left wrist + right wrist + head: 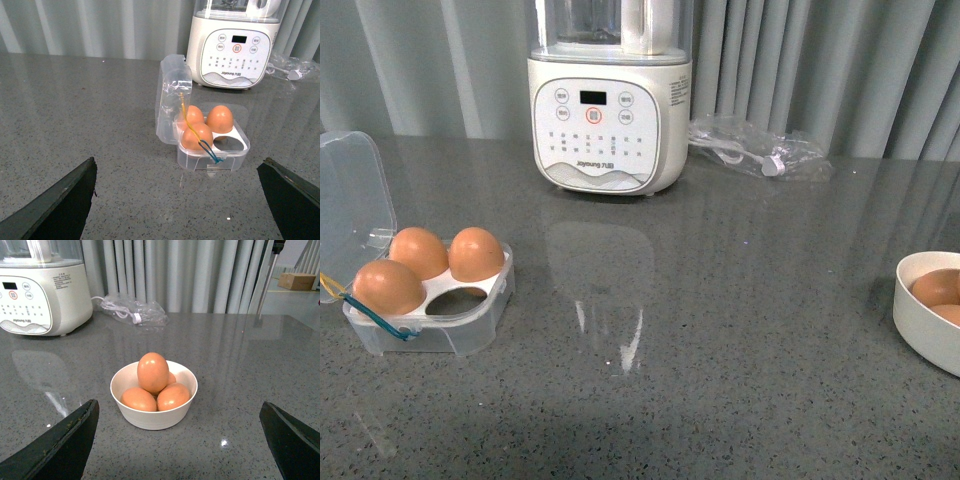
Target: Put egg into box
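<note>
Lettering "joyoung" marks the white blender [609, 120] behind the open box [470, 328].

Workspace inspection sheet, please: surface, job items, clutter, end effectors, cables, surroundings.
Surface: grey speckled countertop, glossy, no spills seen.
Box: clear egg box, lid open, three eggs inside, one hollow empty.
Egg: top egg rests on other eggs in the white bowl.
Clutter: white blender; clear plastic bag.
End effectors: left end effector open, empty; right end effector open, empty.
Cables: white cord inside the bag.
Surroundings: grey curtains.
</note>
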You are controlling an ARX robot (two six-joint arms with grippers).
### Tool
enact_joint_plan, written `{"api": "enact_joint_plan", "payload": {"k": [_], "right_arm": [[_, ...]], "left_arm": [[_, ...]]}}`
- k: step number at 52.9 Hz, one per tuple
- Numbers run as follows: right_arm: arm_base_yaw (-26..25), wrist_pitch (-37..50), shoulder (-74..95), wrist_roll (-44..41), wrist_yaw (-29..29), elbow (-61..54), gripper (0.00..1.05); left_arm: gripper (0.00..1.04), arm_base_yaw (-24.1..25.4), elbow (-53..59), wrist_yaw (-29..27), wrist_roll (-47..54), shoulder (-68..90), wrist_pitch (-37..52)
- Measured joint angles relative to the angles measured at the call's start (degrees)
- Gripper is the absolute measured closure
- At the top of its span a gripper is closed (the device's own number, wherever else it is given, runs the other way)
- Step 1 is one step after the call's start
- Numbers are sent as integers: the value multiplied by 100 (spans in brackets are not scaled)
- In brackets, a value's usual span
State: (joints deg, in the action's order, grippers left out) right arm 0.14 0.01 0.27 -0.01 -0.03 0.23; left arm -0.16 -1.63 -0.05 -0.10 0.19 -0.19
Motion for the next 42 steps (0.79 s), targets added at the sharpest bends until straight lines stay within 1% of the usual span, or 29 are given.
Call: {"api": "enact_joint_plan", "payload": {"k": [42], "right_arm": [[0,0,0,0,0,0,7]], "left_arm": [[7,0,0,0,0,0,0]]}}
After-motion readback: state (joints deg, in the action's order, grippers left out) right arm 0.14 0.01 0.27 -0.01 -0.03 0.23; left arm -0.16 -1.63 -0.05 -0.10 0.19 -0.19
